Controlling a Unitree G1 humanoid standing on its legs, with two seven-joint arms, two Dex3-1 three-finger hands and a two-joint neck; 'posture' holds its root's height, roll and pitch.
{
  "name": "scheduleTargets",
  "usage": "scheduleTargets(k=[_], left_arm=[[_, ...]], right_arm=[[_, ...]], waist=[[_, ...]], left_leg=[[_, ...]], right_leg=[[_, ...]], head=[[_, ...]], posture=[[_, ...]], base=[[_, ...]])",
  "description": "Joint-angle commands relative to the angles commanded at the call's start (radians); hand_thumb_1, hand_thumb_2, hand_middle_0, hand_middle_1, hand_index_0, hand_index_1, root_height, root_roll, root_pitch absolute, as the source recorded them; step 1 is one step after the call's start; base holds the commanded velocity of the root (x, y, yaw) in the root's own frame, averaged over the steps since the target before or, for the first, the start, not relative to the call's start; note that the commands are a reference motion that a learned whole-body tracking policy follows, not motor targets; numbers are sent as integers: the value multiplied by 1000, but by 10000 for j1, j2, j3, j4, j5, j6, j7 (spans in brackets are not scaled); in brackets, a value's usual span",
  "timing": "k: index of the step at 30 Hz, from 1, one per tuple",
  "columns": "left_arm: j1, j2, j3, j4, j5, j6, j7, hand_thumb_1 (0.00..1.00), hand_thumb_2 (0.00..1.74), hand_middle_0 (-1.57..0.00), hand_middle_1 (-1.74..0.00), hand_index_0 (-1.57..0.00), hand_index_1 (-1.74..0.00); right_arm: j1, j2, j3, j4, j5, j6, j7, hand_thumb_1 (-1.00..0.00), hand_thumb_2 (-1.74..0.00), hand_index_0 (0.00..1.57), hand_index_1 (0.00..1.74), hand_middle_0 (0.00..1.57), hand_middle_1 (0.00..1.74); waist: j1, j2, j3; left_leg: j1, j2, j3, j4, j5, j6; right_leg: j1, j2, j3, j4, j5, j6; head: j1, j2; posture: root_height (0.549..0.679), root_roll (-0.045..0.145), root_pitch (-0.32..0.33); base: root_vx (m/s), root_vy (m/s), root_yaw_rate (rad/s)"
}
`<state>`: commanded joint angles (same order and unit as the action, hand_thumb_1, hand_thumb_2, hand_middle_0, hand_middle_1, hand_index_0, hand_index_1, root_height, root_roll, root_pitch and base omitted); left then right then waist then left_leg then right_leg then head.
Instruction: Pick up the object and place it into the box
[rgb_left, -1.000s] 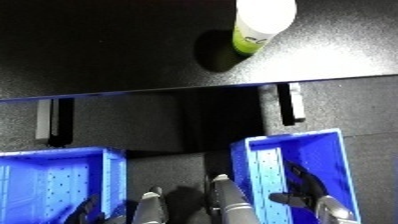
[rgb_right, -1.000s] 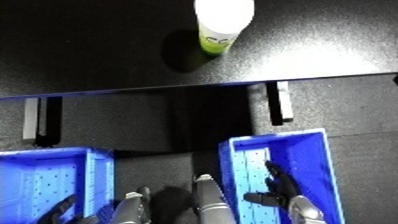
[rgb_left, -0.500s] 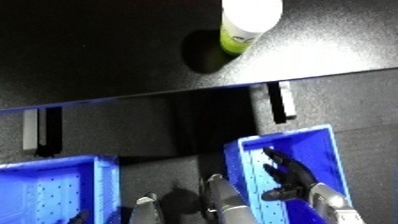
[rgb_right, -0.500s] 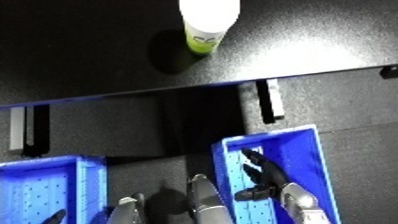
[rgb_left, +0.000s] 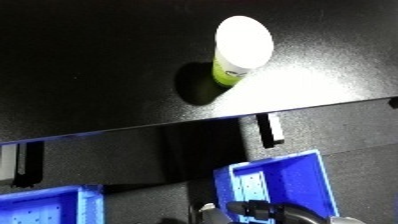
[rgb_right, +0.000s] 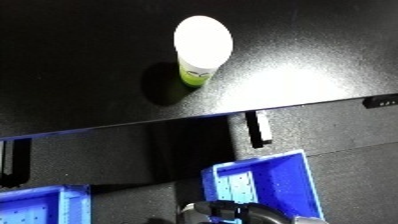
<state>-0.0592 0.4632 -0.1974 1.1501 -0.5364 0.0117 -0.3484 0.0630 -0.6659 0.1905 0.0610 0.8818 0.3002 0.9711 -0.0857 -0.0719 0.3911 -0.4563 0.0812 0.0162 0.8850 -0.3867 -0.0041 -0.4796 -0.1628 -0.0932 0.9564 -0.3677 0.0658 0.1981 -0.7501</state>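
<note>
A: Top of the picture, around one o'clock, there's the bottle (rgb_left: 238, 52): white cap, green body, standing upright on the black table (rgb_left: 89, 75), well lit, shadow falling off to its left.

B: And the bins?

A: Blue bin (rgb_left: 284, 182) down at five o'clock, below the table's front edge, well apart from the bottle. A second blue bin (rgb_left: 49, 207) sits at seven o'clock, cut off by the frame.

B: Any hand in play?

A: Only a sliver of the right hand (rgb_right: 233, 212) at six o'clock, dark, right at the bottom edge by the nearer bin. Whether its fingers are spread or curled, I cannot tell. The left hand isn't showing.
</note>
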Motion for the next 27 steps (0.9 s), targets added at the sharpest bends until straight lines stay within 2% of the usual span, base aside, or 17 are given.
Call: scheduleTargets(k=[3,6,10,13,17,21,24,27], left_arm=[[13,-5,-69,165,-64,-128,-93,0,0,0,0,0,0],[-6,-68,-106,294,-87,-201,-140,0,0,0,0,0,0],[-25,-233,-12,535,-49,-312,-196,0,0,0,0,0,0],[-2,-373,99,664,2,-372,-231,0,0,0,0,0,0],[101,-512,226,672,69,-360,-282,0,0,0,0,0,0],[168,-599,256,598,111,-303,-328,0,0,0,0,0,0],[192,-659,267,509,148,-219,-320,0,0,0,0,0,0],[223,-736,246,356,179,-98,-245,0,0,0,0,0,0]], right_arm=[[-121,-70,-346,-971,1123,-395,358,0,0,0,0,0,0],[-367,135,-771,-1564,2326,-1196,287,0,0,0,0,0,0],[-841,674,-1577,-1917,4073,-2698,-671,0,0,0,0,0,0],[-1189,1168,-2348,-2016,4658,-3811,-1500,0,0,0,0,0,0],[-1554,1660,-3359,-2090,4721,-5270,-2582,0,0,0,0,0,0],[-1879,1842,-4107,-2157,4187,-6418,-3839,0,0,0,0,0,0],[-2063,1754,-4367,-2006,3303,-7034,-4903,0,0,0,0,0,0],[-2193,1510,-4381,-1741,1870,-7181,-6335,0,0,0,0,0,0]], waist=[[-37,8,-36],[-79,49,-60],[-191,150,-82],[-283,238,-81],[-377,353,-54],[-411,465,-2],[-431,520,41],[-444,560,92]], left_leg=[[-5,34,2,71,-45,-20],[-28,48,4,179,-113,-23],[-60,39,35,338,-222,22],[-104,18,88,463,-307,75],[-172,-20,164,637,-406,129],[-197,-67,236,713,-460,167],[-153,-81,279,722,-478,184],[-98,-92,310,744,-477,206]], right_leg=[[22,-10,-3,11,-43,2],[29,-7,9,48,-92,-2],[-10,10,43,166,-137,-1],[-57,27,64,257,-172,-9],[-135,44,94,372,-197,-25],[-201,67,130,428,-214,-61],[-195,72,157,421,-210,-87],[-180,79,196,415,-189,-117]], head=[[-46,-78],[-90,-131],[-264,-167],[-328,-133],[-292,-35],[-177,104],[-120,178],[-32,275]], posture=[[613,26,-39],[613,28,-40],[612,31,-41],[611,33,-42],[610,37,-44],[609,41,-45],[609,44,-48],[609,47,-54]], base=[[42,2,-27],[40,11,-18],[33,29,-29],[28,33,-43],[25,33,-25],[11,33,-11],[17,24,-2],[22,24,-13]])
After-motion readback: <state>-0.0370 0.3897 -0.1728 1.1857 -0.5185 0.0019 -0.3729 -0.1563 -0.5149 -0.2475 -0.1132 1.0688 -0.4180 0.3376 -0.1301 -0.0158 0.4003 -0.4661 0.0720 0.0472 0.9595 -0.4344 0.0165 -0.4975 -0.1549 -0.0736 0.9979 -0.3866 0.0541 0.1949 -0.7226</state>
